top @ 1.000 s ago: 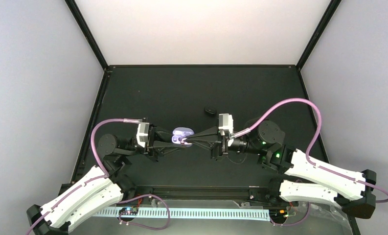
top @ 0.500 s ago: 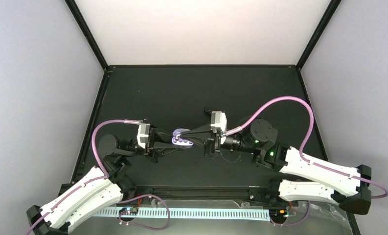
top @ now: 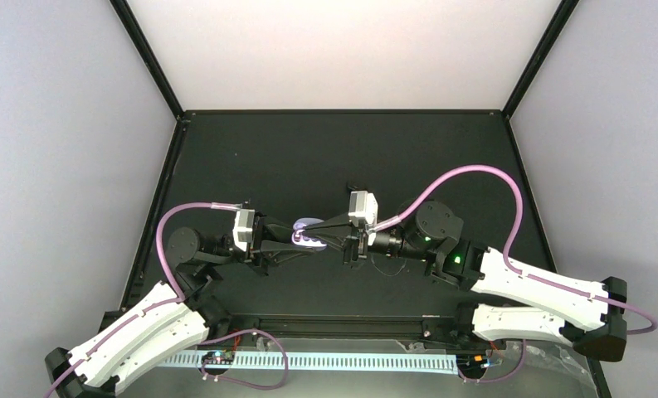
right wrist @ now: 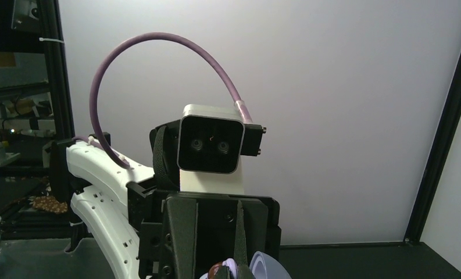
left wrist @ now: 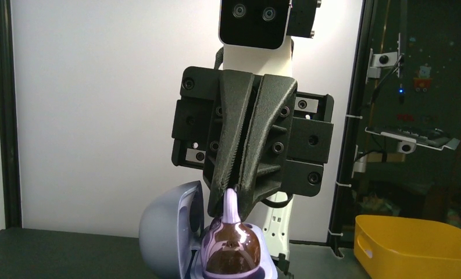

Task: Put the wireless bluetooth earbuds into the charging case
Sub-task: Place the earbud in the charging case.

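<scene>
The lavender charging case (top: 307, 225) sits between my left gripper's (top: 300, 239) fingers with its lid (left wrist: 164, 229) open. The left gripper is shut on it, and its fingers (right wrist: 181, 238) show in the right wrist view. My right gripper (top: 319, 238) is shut on the stem of a lilac earbud (left wrist: 232, 204). The bud's glossy body (left wrist: 231, 250) rests down in the case. In the right wrist view only the bud's top (right wrist: 229, 266) and the lid's edge (right wrist: 268, 268) show. I cannot make out the other earbud.
The black mat (top: 309, 157) is boxed in by a black frame and pale walls. The small black oval object is mostly hidden behind my right wrist camera (top: 359, 205). A yellow bin (left wrist: 414, 241) stands outside the enclosure.
My right wrist has moved left towards the case, carrying the earbud onto it. The left gripper and the case have stayed in place.
</scene>
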Controlling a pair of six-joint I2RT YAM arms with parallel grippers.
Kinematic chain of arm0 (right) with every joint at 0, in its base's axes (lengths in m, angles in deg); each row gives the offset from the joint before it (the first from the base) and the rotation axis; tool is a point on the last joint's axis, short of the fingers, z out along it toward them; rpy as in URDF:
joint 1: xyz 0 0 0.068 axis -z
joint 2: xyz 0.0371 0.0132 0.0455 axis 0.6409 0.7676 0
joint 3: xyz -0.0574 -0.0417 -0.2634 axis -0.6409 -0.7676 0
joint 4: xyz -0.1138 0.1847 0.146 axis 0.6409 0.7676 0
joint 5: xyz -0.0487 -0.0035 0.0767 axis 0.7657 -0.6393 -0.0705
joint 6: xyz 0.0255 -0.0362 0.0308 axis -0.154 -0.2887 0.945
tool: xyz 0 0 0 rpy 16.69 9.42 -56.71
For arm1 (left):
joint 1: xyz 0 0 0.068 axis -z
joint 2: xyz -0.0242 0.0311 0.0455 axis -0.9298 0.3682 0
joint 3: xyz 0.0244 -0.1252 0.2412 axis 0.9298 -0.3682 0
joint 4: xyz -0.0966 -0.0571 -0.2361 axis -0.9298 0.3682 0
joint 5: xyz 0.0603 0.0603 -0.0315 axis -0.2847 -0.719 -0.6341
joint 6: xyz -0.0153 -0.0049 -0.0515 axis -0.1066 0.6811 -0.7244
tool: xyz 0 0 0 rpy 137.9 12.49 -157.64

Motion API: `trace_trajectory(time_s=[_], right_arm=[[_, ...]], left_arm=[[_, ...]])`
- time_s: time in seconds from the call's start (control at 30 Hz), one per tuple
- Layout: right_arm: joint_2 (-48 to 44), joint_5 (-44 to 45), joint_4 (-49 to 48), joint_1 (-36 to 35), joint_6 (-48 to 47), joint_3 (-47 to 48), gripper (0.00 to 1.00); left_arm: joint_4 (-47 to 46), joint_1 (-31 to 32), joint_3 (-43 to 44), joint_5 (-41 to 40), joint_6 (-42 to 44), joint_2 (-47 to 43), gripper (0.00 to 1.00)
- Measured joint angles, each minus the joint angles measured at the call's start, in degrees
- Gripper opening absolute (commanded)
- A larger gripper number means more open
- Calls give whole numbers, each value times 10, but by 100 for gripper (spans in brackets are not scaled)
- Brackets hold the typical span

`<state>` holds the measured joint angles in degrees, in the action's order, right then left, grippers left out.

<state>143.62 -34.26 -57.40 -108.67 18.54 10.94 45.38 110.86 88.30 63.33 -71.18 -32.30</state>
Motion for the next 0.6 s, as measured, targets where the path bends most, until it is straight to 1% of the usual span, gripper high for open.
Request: trace_trajectory(time_s=[0.3,0.47,0.6], right_arm=[[1,3,14,-3,-10,0,1],[2,4,16,-3,-11,0,6],[2,5,18,-3,-12,0,6]], left_arm=[[2,0,0,0,0,0,2],[5,0,0,0,1,0,2],[6,0,0,0,1,0,2]])
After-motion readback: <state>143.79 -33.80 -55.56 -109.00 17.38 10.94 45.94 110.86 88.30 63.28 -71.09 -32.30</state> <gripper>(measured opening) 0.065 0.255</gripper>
